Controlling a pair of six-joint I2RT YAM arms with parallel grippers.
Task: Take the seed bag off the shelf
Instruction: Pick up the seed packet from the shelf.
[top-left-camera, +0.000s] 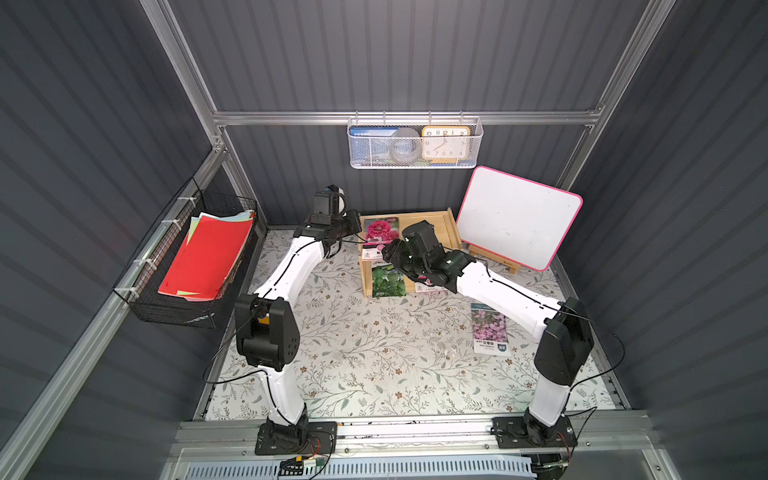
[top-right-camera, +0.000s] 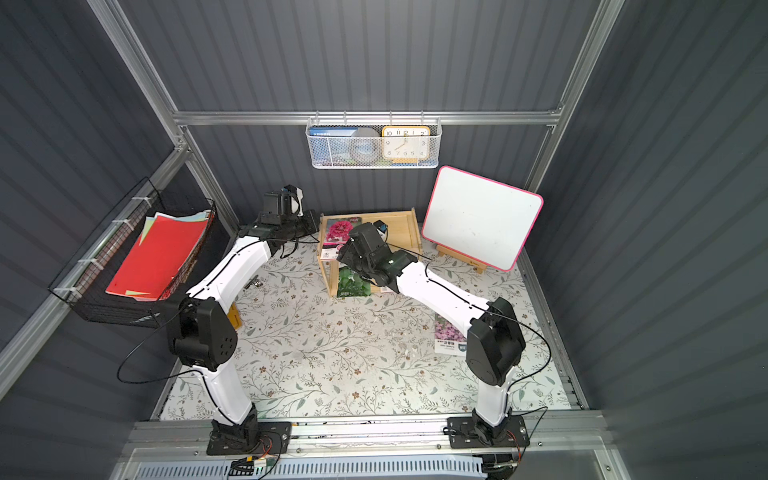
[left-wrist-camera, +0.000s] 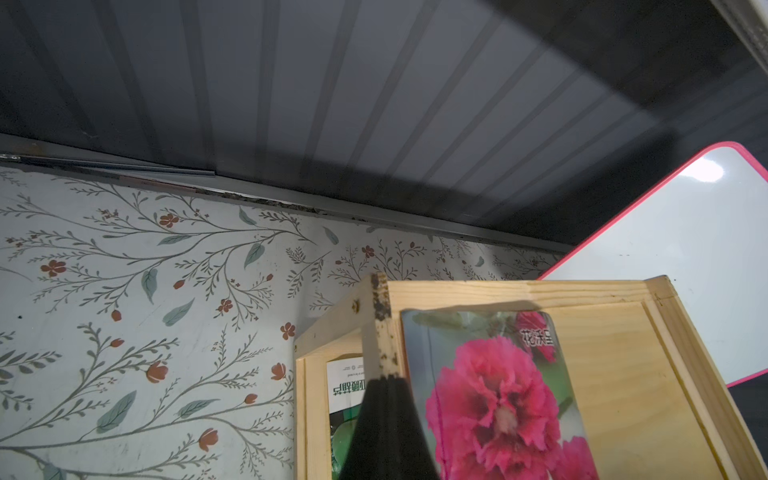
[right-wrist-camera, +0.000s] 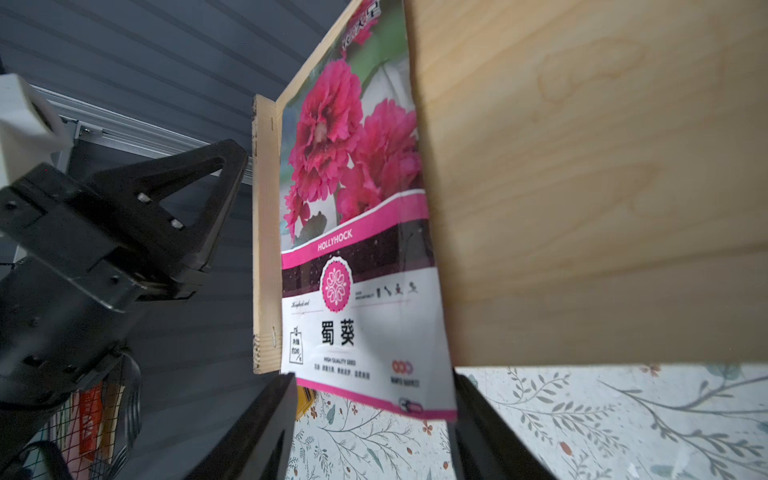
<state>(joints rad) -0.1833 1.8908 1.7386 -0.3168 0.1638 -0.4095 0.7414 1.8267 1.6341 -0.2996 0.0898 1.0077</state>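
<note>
Seed bag flat on shelf top board, near end overhanging front edge. Right gripper spread, fingers straddling overhang, not clamped. Left gripper clenched at shelf rim.

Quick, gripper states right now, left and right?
Left gripper: shut, holding nothing, tip at a corner post of the shelf.
Right gripper: open, fingers either side of the overhanging end of the seed bag.

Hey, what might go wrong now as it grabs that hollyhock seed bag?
The right fingers straddle only the overhanging edge of the hollyhock seed bag, so a shallow pinch may slip. The shut left fingers sit beside the shelf; if they aren't bracing it, pulling might drag it.
</note>
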